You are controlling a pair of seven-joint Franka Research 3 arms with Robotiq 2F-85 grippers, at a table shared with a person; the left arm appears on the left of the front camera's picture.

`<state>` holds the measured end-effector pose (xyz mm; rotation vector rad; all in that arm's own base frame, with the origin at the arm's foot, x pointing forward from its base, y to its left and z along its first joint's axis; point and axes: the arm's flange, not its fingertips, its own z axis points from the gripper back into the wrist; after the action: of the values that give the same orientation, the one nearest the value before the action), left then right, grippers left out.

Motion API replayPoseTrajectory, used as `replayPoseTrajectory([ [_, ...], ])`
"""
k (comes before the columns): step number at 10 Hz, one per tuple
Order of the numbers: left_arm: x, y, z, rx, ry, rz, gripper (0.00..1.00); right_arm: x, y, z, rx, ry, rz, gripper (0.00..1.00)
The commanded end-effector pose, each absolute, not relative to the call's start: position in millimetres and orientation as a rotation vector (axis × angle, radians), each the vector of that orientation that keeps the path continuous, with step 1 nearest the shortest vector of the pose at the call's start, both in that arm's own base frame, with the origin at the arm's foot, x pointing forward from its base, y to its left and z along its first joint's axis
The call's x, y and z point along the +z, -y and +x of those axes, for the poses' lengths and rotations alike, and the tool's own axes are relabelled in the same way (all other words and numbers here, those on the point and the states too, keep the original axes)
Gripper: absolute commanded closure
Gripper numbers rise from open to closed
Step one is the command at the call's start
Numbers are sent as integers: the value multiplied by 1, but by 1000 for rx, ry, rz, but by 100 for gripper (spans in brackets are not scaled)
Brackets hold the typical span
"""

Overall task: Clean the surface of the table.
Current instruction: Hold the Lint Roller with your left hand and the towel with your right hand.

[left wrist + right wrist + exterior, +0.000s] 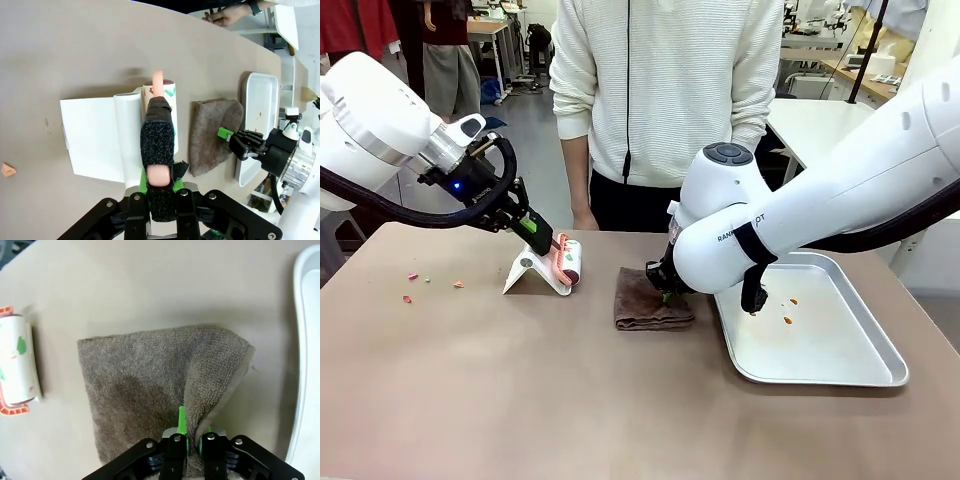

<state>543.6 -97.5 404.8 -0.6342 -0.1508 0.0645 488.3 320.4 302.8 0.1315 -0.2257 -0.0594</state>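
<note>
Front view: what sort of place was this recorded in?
Most likely a robotics lab or workshop. A white robot arm works at a brown table shared with a standing person, and a white work table stands behind, with more benches farther off.

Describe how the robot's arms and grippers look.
Both arms are white with rounded joints. The left arm has a black cable and a blue light; the right arm has a grey end cap and black strap. The left gripper and right gripper are black with green pads.
</note>
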Motion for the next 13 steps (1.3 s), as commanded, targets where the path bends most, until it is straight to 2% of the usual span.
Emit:
replayPoseTrajectory([
  [1, 406, 97, 546, 58, 174, -664, 100, 296, -325, 490, -94, 204, 130, 100],
  [3, 411, 96, 545, 57, 179, -688, 100, 303, -314, 495, -121, 189, 172, 100],
  [5, 425, 88, 544, 73, 196, -748, 100, 323, -286, 505, -199, 143, 294, 100],
  [9, 462, 41, 532, 102, 227, -928, 100, 373, -214, 501, -330, -40, 740, 100],
  [10, 467, 24, 527, 88, 227, -976, 87, 383, -198, 493, -317, -114, 828, 100],
  [13, 470, -48, 493, 75, 189, -1117, 87, 415, -140, 456, -217, -191, 1031, 100],
])
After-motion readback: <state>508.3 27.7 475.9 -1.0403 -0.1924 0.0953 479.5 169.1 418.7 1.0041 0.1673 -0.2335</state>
